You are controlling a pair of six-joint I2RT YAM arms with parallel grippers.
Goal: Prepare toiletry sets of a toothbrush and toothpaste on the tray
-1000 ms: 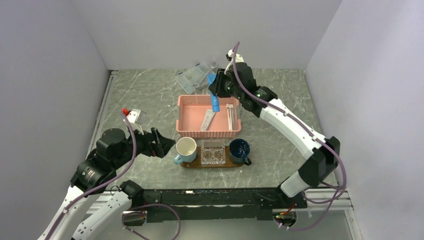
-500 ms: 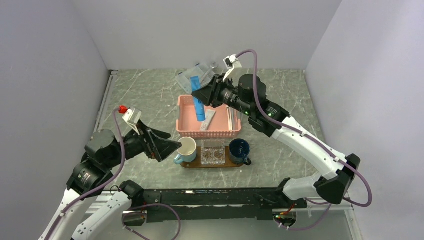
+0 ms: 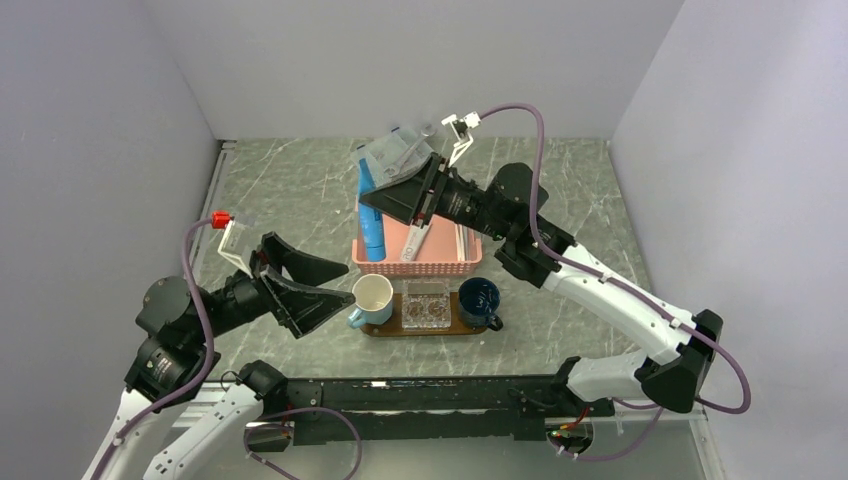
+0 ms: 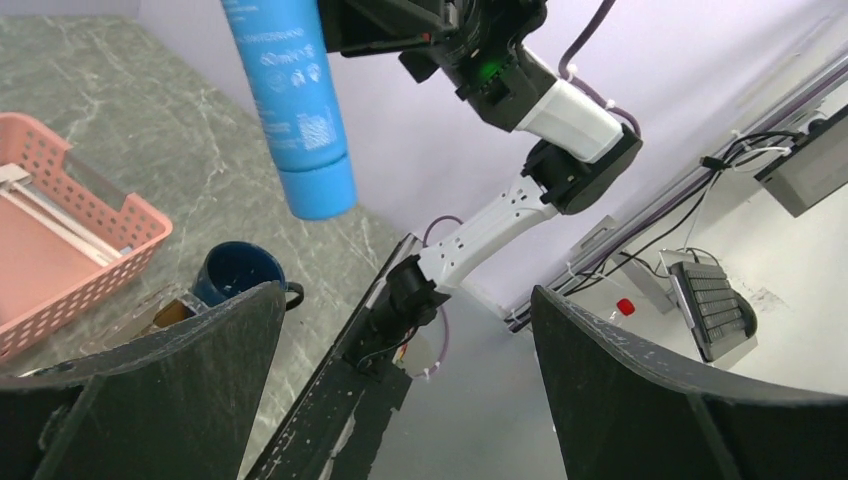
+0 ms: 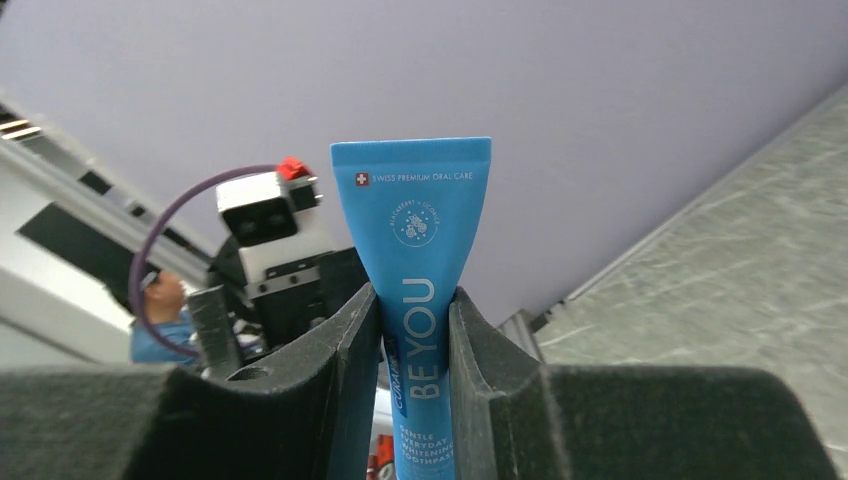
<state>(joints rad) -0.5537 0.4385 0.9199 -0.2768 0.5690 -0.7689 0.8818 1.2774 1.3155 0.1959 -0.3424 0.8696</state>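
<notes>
My right gripper [image 3: 372, 203] is shut on the bright blue toothpaste tube [image 3: 373, 240] and holds it upright in the air over the left end of the pink basket [image 3: 440, 266]. In the right wrist view the tube [image 5: 415, 230] is pinched between both fingers [image 5: 340, 380]. It also hangs in the left wrist view [image 4: 290, 100]. A pale tube [image 3: 415, 240] lies in the basket. The dark-brown oval tray [image 3: 452, 330] lies in front of the basket. My left gripper [image 3: 348, 281] is open and empty just left of the cream mug [image 3: 372, 297]; it shows wide apart in its own view [image 4: 408, 295].
On the tray stand the cream mug, a clear box [image 3: 425, 305] and a dark blue mug [image 3: 480, 298], the latter also in the left wrist view [image 4: 235, 275]. Thin white sticks [image 3: 462, 240] lie at the basket's right. Clear plastic packaging [image 3: 395, 152] sits behind the basket.
My right gripper has carried the blue tube up out of the basket and leftward and nearer. My left arm has risen and its open gripper is still just left of the cream mug.
</notes>
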